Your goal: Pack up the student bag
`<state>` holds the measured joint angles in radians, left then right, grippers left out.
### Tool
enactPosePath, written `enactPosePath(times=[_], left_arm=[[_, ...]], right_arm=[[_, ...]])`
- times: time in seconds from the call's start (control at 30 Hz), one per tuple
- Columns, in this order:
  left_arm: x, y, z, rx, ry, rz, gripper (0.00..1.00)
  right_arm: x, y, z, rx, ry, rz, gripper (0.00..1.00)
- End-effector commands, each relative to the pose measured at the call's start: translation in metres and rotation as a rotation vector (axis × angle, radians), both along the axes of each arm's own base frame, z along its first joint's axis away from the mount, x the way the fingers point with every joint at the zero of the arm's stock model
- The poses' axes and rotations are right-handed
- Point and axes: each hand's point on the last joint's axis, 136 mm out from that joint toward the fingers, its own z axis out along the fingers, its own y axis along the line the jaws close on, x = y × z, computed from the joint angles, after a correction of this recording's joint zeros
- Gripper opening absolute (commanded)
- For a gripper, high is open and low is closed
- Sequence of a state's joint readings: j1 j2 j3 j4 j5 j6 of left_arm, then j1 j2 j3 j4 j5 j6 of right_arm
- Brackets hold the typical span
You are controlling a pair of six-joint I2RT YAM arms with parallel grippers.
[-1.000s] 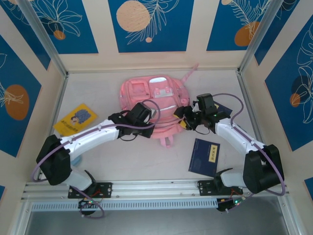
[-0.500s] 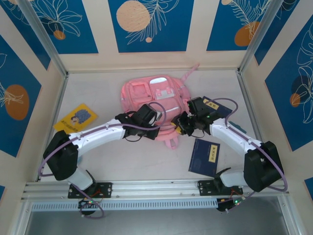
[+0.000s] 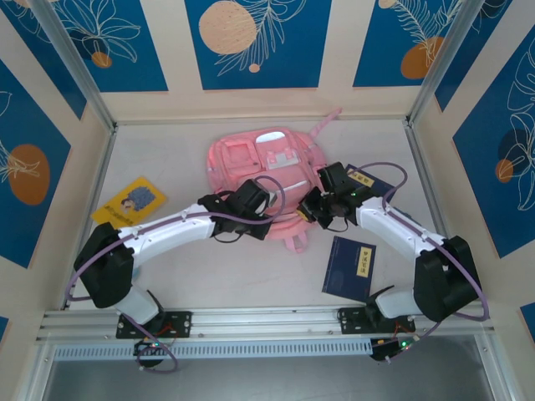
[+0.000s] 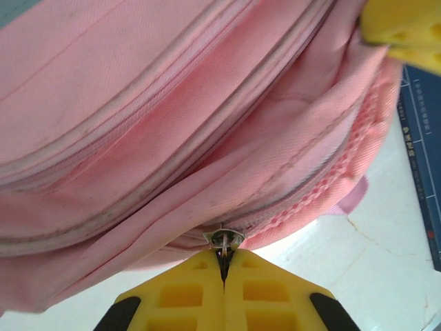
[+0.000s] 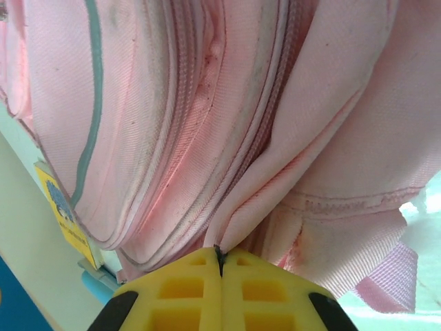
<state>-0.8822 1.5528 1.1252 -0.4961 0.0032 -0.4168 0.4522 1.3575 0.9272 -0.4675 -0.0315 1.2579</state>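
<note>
We see the student bag (image 3: 259, 163) lying flat at the far middle of the counter (image 3: 209, 276), with both arms reaching in at its near edge. The left hand (image 4: 224, 265) has its fingers pressed together on a metal zip pull (image 4: 224, 238). The right hand (image 5: 219, 256) is clamped on a fold of the bag's pink fabric. A blue book (image 3: 349, 267) lies near right, a yellow book (image 3: 129, 203) out left.

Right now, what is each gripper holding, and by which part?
The left gripper pinches the student bag by a metal zipper pull; the right gripper pinches a fold of its pink fabric.
</note>
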Motion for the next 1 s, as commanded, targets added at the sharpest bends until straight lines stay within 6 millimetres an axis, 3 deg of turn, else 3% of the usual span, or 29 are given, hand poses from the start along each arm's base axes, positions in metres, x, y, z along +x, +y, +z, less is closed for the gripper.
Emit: enactPosePath(times=[0.0,0.23,0.5,0.83,0.97], left_arm=[[0.003,0.022,-0.002,0.099,-0.029,0.04,0.0],[0.003,0.049,-0.01,0.162,-0.028,0.084,0.0],[0.023,0.094,-0.02,0.167,-0.025,0.17,0.0],[0.084,0.118,-0.009,-0.047,-0.102,0.289,0.0],[0.108,0.134,-0.016,-0.053,-0.12,0.338,0.0]], right_arm=[[0.014,-0.016,0.032,-0.076,-0.131,-0.002,0.0],[0.015,-0.025,0.043,-0.052,-0.152,0.006,0.0],[0.018,-0.032,0.065,-0.03,-0.231,0.047,0.0],[0.023,-0.022,0.09,0.003,-0.305,0.13,0.0],[0.023,-0.016,0.097,0.037,-0.325,0.159,0.0]])
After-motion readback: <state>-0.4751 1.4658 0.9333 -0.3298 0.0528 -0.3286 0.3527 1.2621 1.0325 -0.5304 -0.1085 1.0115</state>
